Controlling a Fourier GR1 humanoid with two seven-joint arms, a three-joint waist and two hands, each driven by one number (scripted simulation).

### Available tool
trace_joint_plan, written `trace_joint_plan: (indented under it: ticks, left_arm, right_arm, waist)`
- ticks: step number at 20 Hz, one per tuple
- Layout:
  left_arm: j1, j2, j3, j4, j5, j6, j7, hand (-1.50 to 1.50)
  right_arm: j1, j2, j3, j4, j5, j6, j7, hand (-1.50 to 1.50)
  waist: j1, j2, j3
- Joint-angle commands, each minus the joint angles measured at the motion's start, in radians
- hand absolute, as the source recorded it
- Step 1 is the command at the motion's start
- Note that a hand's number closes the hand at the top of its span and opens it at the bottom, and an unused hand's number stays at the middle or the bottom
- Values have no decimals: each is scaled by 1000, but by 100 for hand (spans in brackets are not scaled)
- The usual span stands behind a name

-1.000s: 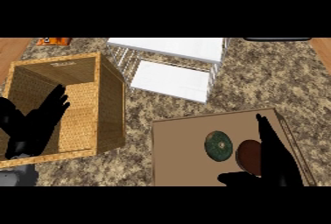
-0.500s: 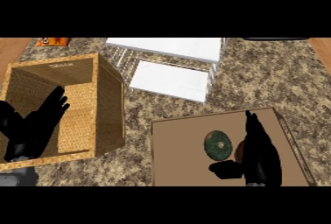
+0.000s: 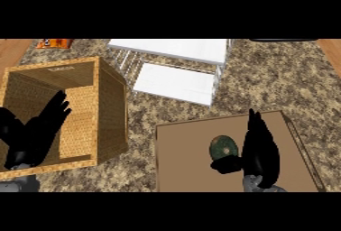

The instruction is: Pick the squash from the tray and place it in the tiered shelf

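From where I stand, the squash [image 3: 222, 146], dark green and round, lies on the brown tray [image 3: 180, 158] at the near right of the counter. The right hand [image 3: 261, 151] is just to its right, fingers straight and pointing away, thumb out at the squash's near edge; it holds nothing that I can see. The left hand [image 3: 33, 133] rests open over the wicker basket [image 3: 110, 113] on the left. The white tiered shelf [image 3: 174, 48] stands just beyond the tray, only a small gap from it. My worry is the closing: with the fingers alongside rather than round the squash, they may shove it across the tray or catch only its edge, and it could slip on the way.
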Motion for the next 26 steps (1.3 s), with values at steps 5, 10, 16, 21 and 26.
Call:
trace_joint_plan:
  ticks: [5, 10, 16, 21, 26]
  left_arm:
    - [59, -71, -9, 158, -1, -28, -64, 0]
    - [43, -91, -12, 149, -5, -23, -17, 0]
    - [44, -100, -9, 121, -26, -33, 1, 0]
    - [49, -94, 15, 155, -34, -62, -42, 0]
    - [-16, -118, -33, 112, -58, -62, 19, 0]
  right_arm:
    - [-35, 33, -44, 73, 12, -25, 9, -150]
    - [-44, 10, 37, 167, -67, 122, -85, 150]
    - [-56, 34, 51, 163, -73, 2, -121, 150]
    - [-135, 34, 241, 201, -111, -74, -65, 150]
    - [-387, 35, 391, 287, -262, -70, 22, 150]
  waist:
    - [-5, 23, -35]
    - [7, 26, -35]
    - [0, 20, -34]
    - [27, 26, -35]
    - [99, 40, -35]
